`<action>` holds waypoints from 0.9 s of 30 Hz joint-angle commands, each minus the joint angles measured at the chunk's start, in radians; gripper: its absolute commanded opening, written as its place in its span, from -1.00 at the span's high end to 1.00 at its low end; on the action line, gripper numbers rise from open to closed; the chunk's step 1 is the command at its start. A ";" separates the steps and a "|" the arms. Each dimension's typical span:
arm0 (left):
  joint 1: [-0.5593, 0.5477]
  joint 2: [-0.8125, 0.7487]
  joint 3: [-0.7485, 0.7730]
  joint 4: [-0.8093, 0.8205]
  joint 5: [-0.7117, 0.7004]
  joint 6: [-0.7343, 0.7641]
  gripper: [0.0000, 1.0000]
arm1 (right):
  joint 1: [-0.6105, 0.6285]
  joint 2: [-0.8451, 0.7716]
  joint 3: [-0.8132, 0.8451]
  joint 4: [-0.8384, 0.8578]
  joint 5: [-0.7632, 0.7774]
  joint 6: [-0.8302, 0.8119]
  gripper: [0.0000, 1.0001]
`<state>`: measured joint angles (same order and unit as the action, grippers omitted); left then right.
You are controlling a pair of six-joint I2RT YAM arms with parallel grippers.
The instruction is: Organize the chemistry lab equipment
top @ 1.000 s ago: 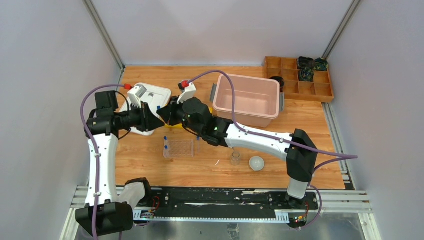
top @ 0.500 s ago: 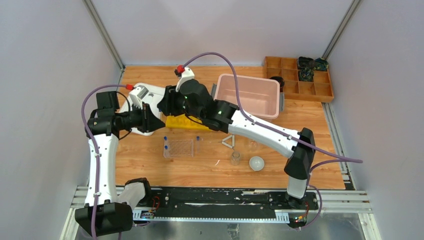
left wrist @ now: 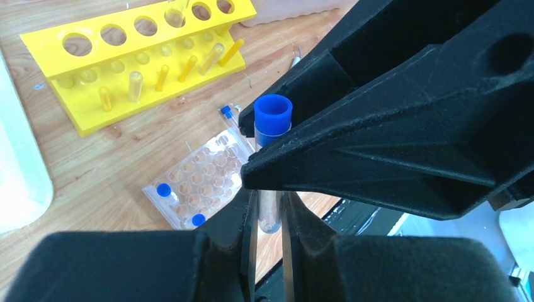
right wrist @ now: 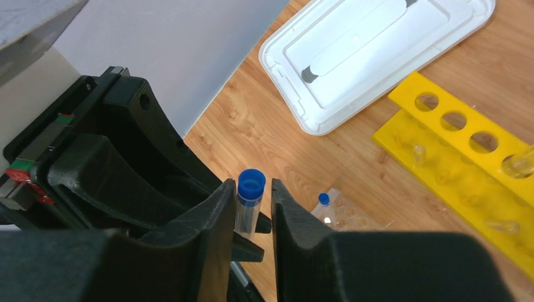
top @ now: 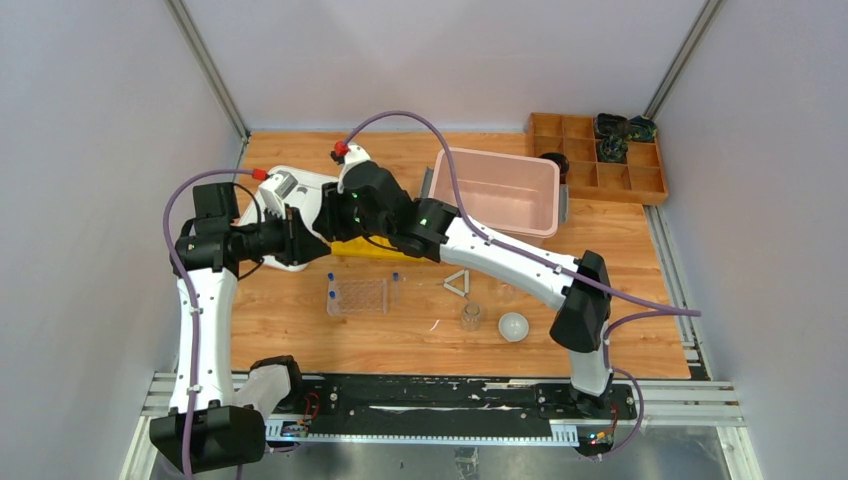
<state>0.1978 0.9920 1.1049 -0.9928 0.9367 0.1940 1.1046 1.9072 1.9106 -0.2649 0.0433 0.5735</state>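
Observation:
A clear blue-capped tube (left wrist: 273,116) is held in the air between my two grippers. My left gripper (left wrist: 269,204) is shut on its lower end. My right gripper (right wrist: 252,192) stands round the capped end (right wrist: 251,184), one finger touching and a small gap at the other. In the top view the left gripper (top: 303,229) and the right gripper (top: 324,222) meet tip to tip. The clear plastic tube rack (top: 357,296) holds a few blue-capped tubes. The white triangle (top: 456,283), a glass cup (top: 470,316) and the white dish (top: 513,326) lie to its right.
A yellow test-tube rack (top: 375,248) lies under the right arm. The white grey-handled lid (top: 300,190) is behind the grippers and the pink tub (top: 495,200) at back centre. The wooden tray (top: 600,160) is at the back right.
My right arm has swung left and back, uncovering the yellow rack and the white triangle. The grippers stay together at the tube. The left arm has barely moved.

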 commanded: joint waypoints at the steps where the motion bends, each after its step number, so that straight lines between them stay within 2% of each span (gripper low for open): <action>1: -0.011 -0.016 0.019 0.002 0.009 0.007 1.00 | -0.021 0.024 0.041 -0.020 -0.028 -0.038 0.52; 4: -0.011 -0.018 0.018 0.002 -0.007 0.006 1.00 | -0.024 0.011 0.010 -0.004 -0.028 -0.049 0.98; 5: -0.011 -0.017 0.018 0.002 -0.014 0.004 0.90 | -0.026 -0.001 -0.013 0.013 -0.027 -0.055 1.00; 7: -0.011 -0.015 0.025 0.002 -0.033 -0.005 0.34 | -0.028 -0.041 -0.075 0.060 -0.028 -0.085 1.00; 9: -0.011 -0.018 0.036 0.002 -0.073 -0.015 -0.39 | -0.029 -0.095 -0.160 0.120 -0.006 -0.120 1.00; 10: -0.011 -0.017 0.044 0.002 -0.100 -0.019 -0.60 | -0.031 -0.124 -0.210 0.154 0.004 -0.135 1.00; 13: -0.011 -0.010 0.073 0.002 -0.203 -0.037 -0.97 | -0.032 -0.212 -0.390 0.313 0.030 -0.199 1.00; 16: -0.010 0.008 0.102 0.002 -0.291 -0.064 -1.00 | -0.032 -0.276 -0.608 0.492 0.054 -0.263 1.00; 20: -0.009 0.031 0.105 0.002 -0.310 -0.079 -1.00 | -0.030 -0.290 -0.806 0.729 0.029 -0.341 1.00; 23: -0.009 0.042 0.104 0.002 -0.309 -0.084 -1.00 | -0.024 -0.259 -0.892 0.887 0.006 -0.379 1.00; 27: -0.009 0.043 0.105 0.002 -0.313 -0.081 -1.00 | -0.005 -0.190 -0.909 0.970 -0.008 -0.460 1.00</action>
<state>0.1928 1.0374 1.1893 -0.9966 0.6418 0.1223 1.0801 1.6665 1.0142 0.4690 0.0505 0.2337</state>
